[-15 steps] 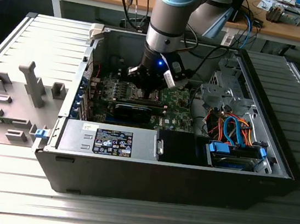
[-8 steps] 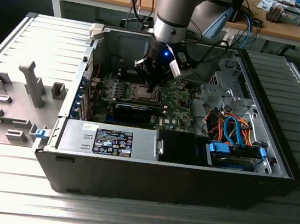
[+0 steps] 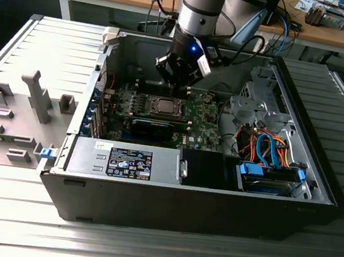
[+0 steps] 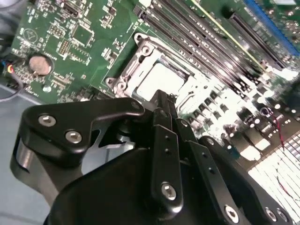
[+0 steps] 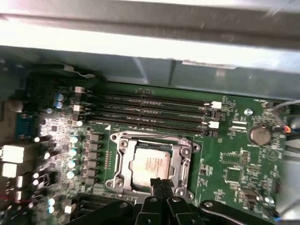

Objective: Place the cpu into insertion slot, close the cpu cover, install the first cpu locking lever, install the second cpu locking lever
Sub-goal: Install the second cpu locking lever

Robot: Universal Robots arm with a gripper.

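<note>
The cpu, a silvery square chip, lies in the insertion slot on the green board inside the open computer case. The cpu cover, a silvery frame, lies flat around the chip, whose face shows through the window. In the second wrist view the cpu and the cpu cover sit just beyond the fingertips. My gripper hovers over the socket's edge with its black fingers pressed together and nothing between them. In the exterior view the gripper hangs just above the slot. I cannot make out the locking levers' positions.
Long black memory slots run beside the socket, and a coin battery sits further along the board. The case walls surround the work. A drive cage with blue and orange cables fills the exterior view's right. A grey fixture tray lies outside.
</note>
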